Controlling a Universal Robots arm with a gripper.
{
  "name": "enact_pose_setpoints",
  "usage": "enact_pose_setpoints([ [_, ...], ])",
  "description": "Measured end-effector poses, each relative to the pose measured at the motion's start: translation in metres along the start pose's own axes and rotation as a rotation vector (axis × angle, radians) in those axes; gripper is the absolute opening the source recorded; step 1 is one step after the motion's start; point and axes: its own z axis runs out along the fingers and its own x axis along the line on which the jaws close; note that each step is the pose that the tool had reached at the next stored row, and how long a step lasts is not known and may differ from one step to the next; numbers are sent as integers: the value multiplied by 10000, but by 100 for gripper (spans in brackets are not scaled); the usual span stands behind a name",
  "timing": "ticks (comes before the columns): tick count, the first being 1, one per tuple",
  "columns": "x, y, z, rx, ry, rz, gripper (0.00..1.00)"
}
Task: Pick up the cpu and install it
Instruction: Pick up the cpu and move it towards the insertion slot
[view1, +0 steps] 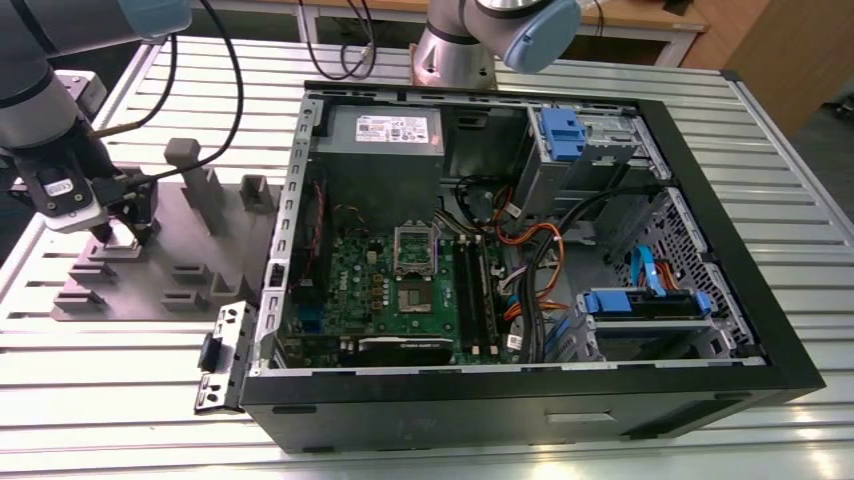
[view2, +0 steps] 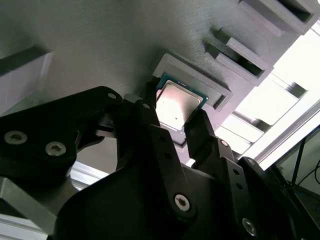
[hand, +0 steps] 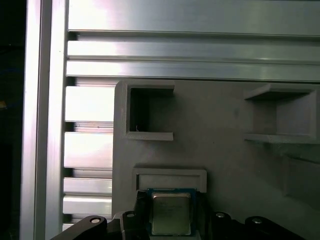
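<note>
- Currently at the pincer (view1: 123, 232) (view2: 176, 116): the cpu (view2: 177, 104), a small flat square with a silver-grey top, paler rim and thin green edge; also seen in the first wrist view (hand: 171, 214).
- Pincer state: narrowed to the chip's width, black fingers (view2: 156, 131) set flush against two opposite edges of the cpu in both wrist views.
- Cpu location: at a low framed seat (view2: 200, 75) on the grey fixture plate (view1: 147, 280); resting in the seat or raised just off it, cannot tell.
- Fixture plate: flat grey plastic, carrying upright posts (view1: 200, 185) and several open pockets (hand: 147, 112); laid on the counter at the exterior view's left, just beside the computer case.
- Counter (view1: 134, 400): ribbed aluminium slats, bright with reflections.
- Computer case (view1: 467, 410): black tower laid on its side, interior open upward, to the exterior view's right of the fixture plate.
- Motherboard (view1: 380, 290): green, flat on the case floor, well apart from the pincer.
- Socket frame (view1: 416, 243): rectangular silver metal with a dark centre, near the middle of the motherboard.
- Power supply (view1: 387, 128): grey box at the far end of the case.
- Drive bays (view1: 561, 128): blue-fronted, at the far corner of the case, with orange and black cables (view1: 527, 238) nearby.
- Arm (view1: 40, 90): grey, slanting from the exterior view's upper left down to the pincer.
</note>
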Motion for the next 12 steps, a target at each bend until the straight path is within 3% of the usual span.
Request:
enact_pose_setpoints([
  [12, 0, 1, -50, 4, -1, 0, 47],
])
